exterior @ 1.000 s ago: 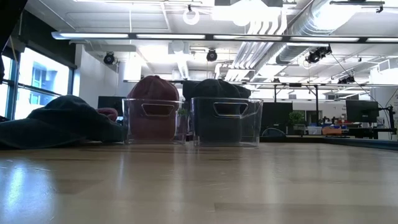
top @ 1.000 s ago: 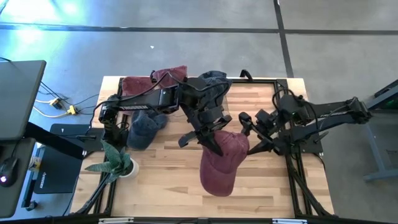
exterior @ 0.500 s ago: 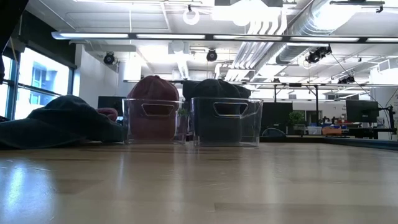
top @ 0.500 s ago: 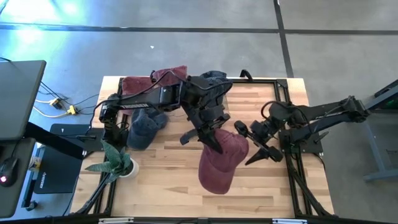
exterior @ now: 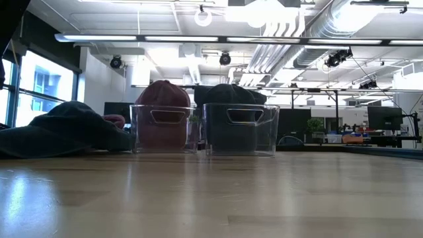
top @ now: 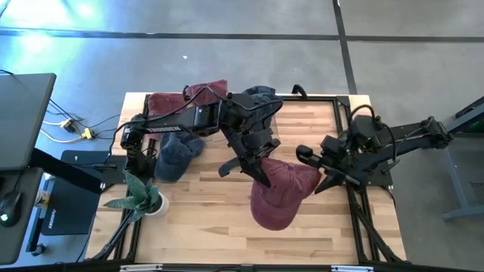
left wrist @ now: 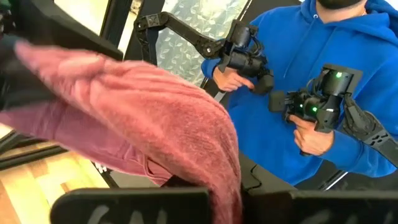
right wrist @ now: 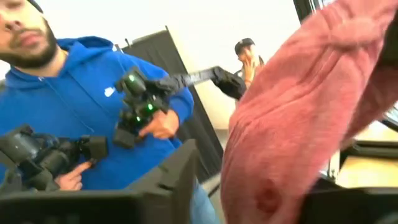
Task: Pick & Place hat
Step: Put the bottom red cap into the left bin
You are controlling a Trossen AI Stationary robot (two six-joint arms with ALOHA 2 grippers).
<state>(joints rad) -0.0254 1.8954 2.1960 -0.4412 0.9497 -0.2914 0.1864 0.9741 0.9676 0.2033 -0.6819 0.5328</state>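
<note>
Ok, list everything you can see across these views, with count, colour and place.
Held hat: one, dark red, above the table's middle, between both arms.
Other hats: one blue and one red loose at table left; one red and one dark in the bins.
Bins: two, clear, along the table's far edge.
Plant: one, green in a white pot, front left corner.
Table: one, light wood.
Person: one, blue hoodie, holding control handles, at the table's near side.
Left hand: shut on the held hat.
Right hand: at the held hat's right edge.
</note>
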